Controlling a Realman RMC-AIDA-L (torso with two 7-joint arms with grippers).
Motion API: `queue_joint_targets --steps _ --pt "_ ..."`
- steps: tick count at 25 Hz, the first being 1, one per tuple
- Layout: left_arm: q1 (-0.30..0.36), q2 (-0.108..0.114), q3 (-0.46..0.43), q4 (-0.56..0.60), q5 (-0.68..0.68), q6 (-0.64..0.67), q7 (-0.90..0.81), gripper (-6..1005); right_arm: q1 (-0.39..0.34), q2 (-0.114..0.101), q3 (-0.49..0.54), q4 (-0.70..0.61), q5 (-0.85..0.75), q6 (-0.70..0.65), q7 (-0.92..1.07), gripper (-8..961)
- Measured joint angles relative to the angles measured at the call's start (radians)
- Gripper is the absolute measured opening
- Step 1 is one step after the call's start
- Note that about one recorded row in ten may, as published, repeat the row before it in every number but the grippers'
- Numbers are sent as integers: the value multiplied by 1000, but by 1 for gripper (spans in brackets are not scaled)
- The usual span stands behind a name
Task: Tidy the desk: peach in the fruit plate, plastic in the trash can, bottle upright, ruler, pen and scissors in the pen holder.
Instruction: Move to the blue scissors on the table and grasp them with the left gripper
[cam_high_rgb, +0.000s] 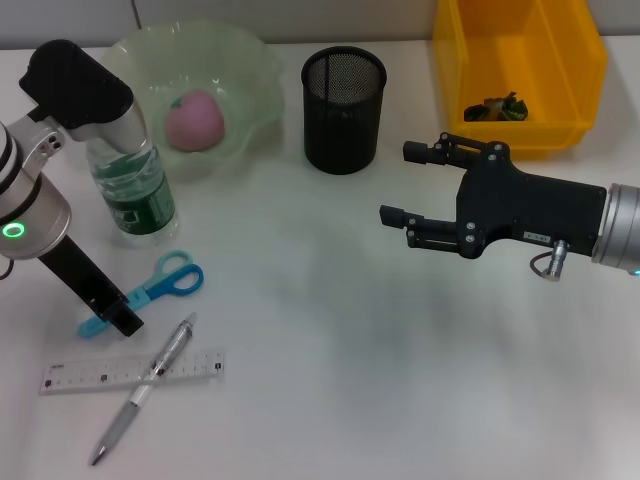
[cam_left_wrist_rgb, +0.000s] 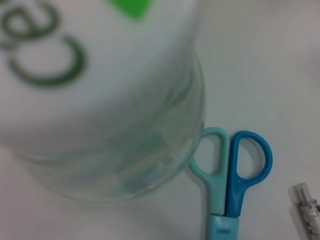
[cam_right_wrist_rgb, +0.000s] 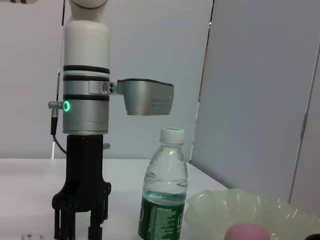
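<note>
Left gripper (cam_high_rgb: 115, 318), fingers part open, tips touching scissors (cam_high_rgb: 150, 291) blade end; handles point toward water bottle (cam_high_rgb: 135, 190). Right gripper (cam_high_rgb: 398, 185) open, far from scissors.

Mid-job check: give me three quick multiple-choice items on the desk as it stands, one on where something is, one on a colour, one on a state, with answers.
1. Where is the peach?
A. in the fruit plate
B. in the pen holder
C. on the desk by the ruler

2. What colour is the trash can?
A. black
B. yellow
C. green

3. How does the bottle stand?
A. on its side
B. upright
C. upside down

Answers: 1 A, the pink peach lies in the green plate. 2 B, the bin behind the right hand is yellow. 3 B, the right wrist view shows it cap up beside the left hand.
</note>
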Motion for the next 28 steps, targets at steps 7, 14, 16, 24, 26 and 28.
queue_joint_targets --steps 7,14,16,24,26,28 --pt "-5 0 0 -10 2 0 1 593 1 0 -6 0 0 2 -7 741" --pt "-20 -1 2 -23 4 -2 1 586 1 2 -1 4 0 -1 -18 741" --pt "-22 -1 3 -29 5 -2 1 584 1 2 0 5 0 -1 -18 741" --pt "-41 -1 5 -61 10 -8 2 575 3 2 0 8 8 1 -18 741" --pt "-41 -1 6 -61 12 -8 2 573 3 2 0 9 8 0 -18 741" --pt "-41 -2 6 -62 14 -8 2 571 3 2 0 10 8 0 -18 741"
